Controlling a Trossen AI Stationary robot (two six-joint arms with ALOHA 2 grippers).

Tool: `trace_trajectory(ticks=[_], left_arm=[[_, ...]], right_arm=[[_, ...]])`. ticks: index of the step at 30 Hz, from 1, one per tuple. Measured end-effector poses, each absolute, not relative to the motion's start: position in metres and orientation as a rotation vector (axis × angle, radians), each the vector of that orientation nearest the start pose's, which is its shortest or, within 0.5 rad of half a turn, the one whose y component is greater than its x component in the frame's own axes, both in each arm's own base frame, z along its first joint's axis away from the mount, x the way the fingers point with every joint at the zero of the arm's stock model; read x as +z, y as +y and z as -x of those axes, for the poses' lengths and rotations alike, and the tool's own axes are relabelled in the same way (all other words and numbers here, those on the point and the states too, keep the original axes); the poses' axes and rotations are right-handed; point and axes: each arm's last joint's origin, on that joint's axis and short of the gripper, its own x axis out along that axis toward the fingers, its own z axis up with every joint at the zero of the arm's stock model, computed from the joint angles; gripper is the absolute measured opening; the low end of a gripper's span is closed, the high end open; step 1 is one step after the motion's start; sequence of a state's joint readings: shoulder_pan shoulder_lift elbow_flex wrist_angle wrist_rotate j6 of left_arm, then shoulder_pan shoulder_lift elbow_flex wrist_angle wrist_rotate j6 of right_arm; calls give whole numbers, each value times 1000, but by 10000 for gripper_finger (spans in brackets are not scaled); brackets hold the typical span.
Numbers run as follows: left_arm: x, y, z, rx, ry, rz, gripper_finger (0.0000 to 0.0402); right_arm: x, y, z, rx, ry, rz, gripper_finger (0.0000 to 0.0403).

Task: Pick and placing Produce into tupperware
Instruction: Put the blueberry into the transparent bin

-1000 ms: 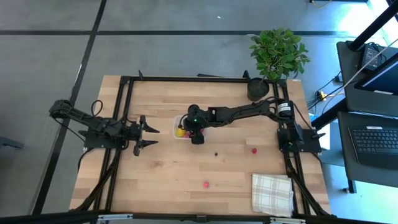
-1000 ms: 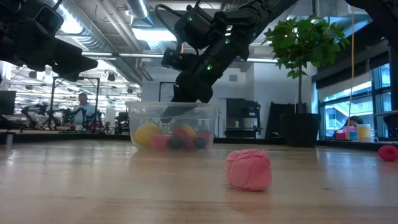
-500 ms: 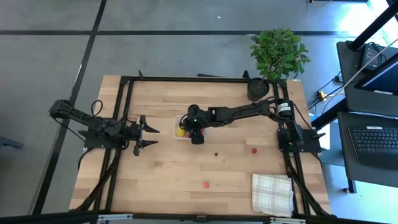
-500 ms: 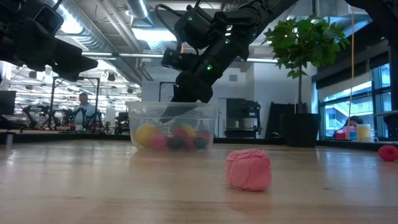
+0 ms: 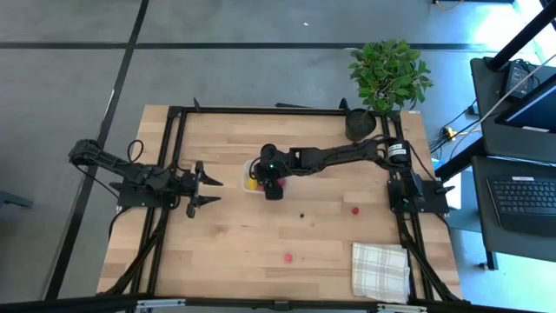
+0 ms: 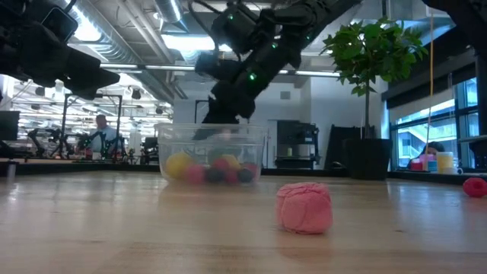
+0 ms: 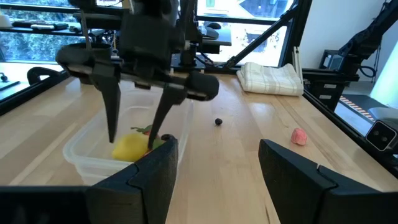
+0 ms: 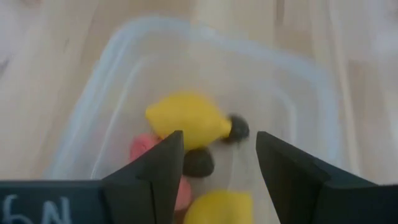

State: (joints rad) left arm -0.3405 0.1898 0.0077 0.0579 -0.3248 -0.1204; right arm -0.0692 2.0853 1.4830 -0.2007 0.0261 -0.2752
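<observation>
The clear tupperware tub (image 5: 252, 183) (image 6: 213, 156) (image 8: 298, 93) stands on its base at the table's middle. In it lie two yellow lemon-shaped pieces (image 8: 186, 121), red pieces and dark berries. My right gripper (image 5: 273, 188) (image 7: 132, 142) (image 8: 217, 155) hangs open over the tub, fingers pointing down at about rim height and holding nothing. Loose produce lies on the wood: a pink-red piece (image 5: 287, 257) (image 6: 304, 207), a red one (image 5: 354, 209) and a dark berry (image 5: 301, 215) (image 7: 218, 121). My left gripper (image 5: 215, 192) (image 7: 217, 162) waits open, left of the tub.
A green potted plant (image 5: 387, 78) stands at the table's far right corner. A checked white cloth (image 5: 380, 271) (image 7: 269, 78) lies at the near right corner. Bare wood stretches between the tub and the near edge, apart from the loose pieces.
My right gripper has risen a little from inside the tub, so its fingertips now stand near the rim rather than down among the pieces. The pieces in the tub lie as before.
</observation>
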Motion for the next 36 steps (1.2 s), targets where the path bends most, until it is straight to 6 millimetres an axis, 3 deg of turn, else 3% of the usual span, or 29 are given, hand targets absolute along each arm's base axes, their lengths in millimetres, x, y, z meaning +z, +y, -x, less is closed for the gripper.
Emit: trace_trajectory(ticks=[7,15,31,36], left_arm=[[156,-27,-104,-9,118,80,218],[156,-27,-104,-9,119,80,218],[156,-28,-104,-35,122,82,218],[156,-28,-104,-36,123,82,218]], right_arm=[[200,-28,-460,25,799,242,204],[225,-4,-462,88,828,276,204],[267,48,-413,151,936,198,204],[261,53,-382,117,843,132,204]])
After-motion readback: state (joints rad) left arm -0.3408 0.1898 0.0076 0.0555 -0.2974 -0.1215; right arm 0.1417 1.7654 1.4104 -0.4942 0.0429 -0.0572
